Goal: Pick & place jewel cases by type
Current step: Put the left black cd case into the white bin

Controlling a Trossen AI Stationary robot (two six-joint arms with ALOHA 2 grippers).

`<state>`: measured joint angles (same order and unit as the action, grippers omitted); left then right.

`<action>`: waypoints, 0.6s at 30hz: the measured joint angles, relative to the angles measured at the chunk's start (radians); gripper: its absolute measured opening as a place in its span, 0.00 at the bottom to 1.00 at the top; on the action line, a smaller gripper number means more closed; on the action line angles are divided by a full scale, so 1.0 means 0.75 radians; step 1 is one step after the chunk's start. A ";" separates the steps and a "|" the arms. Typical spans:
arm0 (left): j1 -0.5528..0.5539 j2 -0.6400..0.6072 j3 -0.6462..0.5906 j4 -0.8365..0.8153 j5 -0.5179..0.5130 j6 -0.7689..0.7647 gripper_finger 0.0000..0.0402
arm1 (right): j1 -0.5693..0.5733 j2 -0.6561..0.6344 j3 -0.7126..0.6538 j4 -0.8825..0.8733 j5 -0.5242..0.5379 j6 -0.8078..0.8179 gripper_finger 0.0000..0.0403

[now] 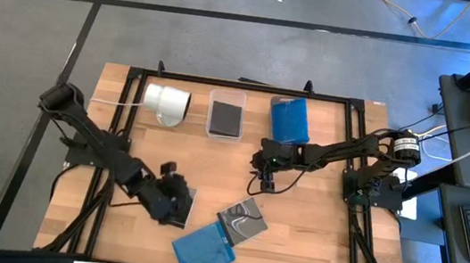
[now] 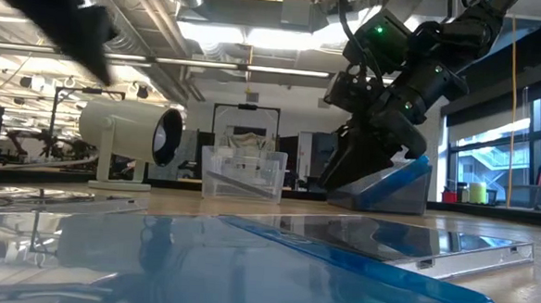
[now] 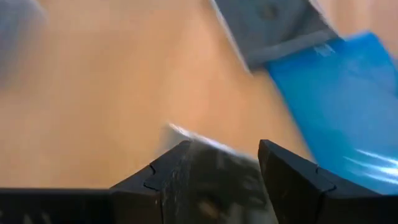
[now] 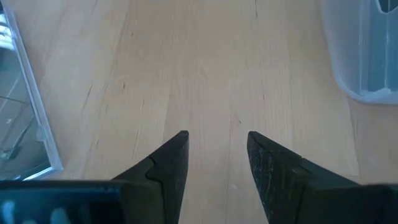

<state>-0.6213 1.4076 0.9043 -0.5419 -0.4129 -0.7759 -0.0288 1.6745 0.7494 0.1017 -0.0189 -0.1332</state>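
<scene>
My left gripper (image 1: 171, 197) (image 3: 221, 158) is open low over a dark grey jewel case (image 1: 182, 210) (image 3: 217, 180) that lies flat on the table's near left part and shows in the gap between its fingers. A blue case (image 1: 202, 251) (image 3: 336, 106) lies flat at the near edge. Beside it lies a dark case with white swirl art (image 1: 242, 220) (image 2: 386, 239). My right gripper (image 1: 267, 179) (image 4: 217, 149) is open over bare wood near the table's middle, just in front of the blue bin (image 1: 290, 119). My left gripper comes down on the dark grey case from above with its fingers (image 3: 177, 171) apart. The case's pale edge (image 3: 186, 134) shows just beyond the fingertips. Whether the fingers touch the case, I cannot tell.
At the far edge stand a white cylinder (image 1: 167, 102) (image 2: 128, 135), a clear bin (image 1: 226, 114) (image 2: 241, 173) with a dark case in it, and the blue bin with blue cases, one leaning up (image 2: 399, 181). Bare wood lies between the bins and the loose cases.
</scene>
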 joint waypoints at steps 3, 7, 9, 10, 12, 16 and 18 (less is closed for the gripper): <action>-0.042 0.023 0.000 -0.043 0.169 -0.240 0.46 | 0.001 0.000 0.000 0.001 -0.001 0.024 0.42; -0.093 0.062 0.000 -0.133 0.386 -0.558 0.46 | -0.002 0.000 0.000 0.002 0.000 0.034 0.42; -0.120 0.088 0.000 -0.175 0.473 -0.695 0.46 | -0.002 0.000 0.000 0.002 0.000 0.033 0.42; -0.133 0.102 0.000 -0.183 0.497 -0.743 0.46 | -0.002 0.000 0.000 0.002 0.000 0.033 0.42; -0.158 0.131 0.000 -0.188 0.505 -0.814 0.46 | -0.002 0.000 0.000 0.005 0.000 0.032 0.42; -0.203 0.202 0.000 -0.187 0.507 -0.884 0.46 | -0.002 0.000 0.000 0.010 0.000 0.027 0.42; -0.221 0.234 0.000 -0.187 0.515 -0.892 0.46 | -0.002 0.000 0.000 0.012 0.000 0.022 0.42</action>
<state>-0.7873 1.5828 0.9043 -0.6823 -0.0267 -1.4452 -0.0299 1.6745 0.7494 0.1103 -0.0189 -0.1170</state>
